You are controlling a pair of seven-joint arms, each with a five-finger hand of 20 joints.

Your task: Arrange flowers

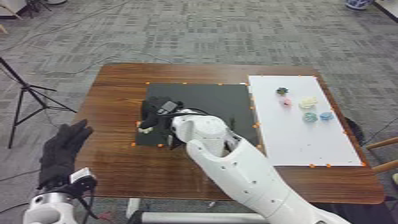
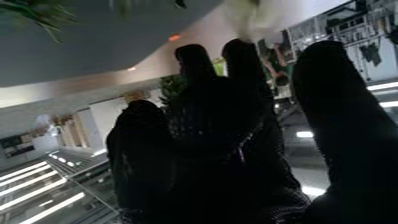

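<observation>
Okay, right hand (image 1: 160, 111) over the left part of the black mat (image 1: 200, 90); its fingers (image 2: 324, 65) look mostly straight and spread, gaps between them. Pale flower (image 2: 253, 17) lies just past the fingertips in the wrist view; touching or apart, can't tell. Its stem line is hidden, so long axis unclear. Key relation for the coming move: bloom off the tips, right hand much nearer than left, so probably a small reach and pinch; bumping the bloom is the risk. Green leaves (image 2: 40, 15) farther out, over the mat. Then the white board (image 1: 306, 145), right of the mat: pink flower (image 1: 286, 102), cream flower (image 1: 307, 102), blue flower (image 1: 326, 116), all well apart from the right hand. Left hand (image 1: 60, 150) at the tabletop's (image 1: 120, 172) left edge, fingers extended, nothing in it.
</observation>
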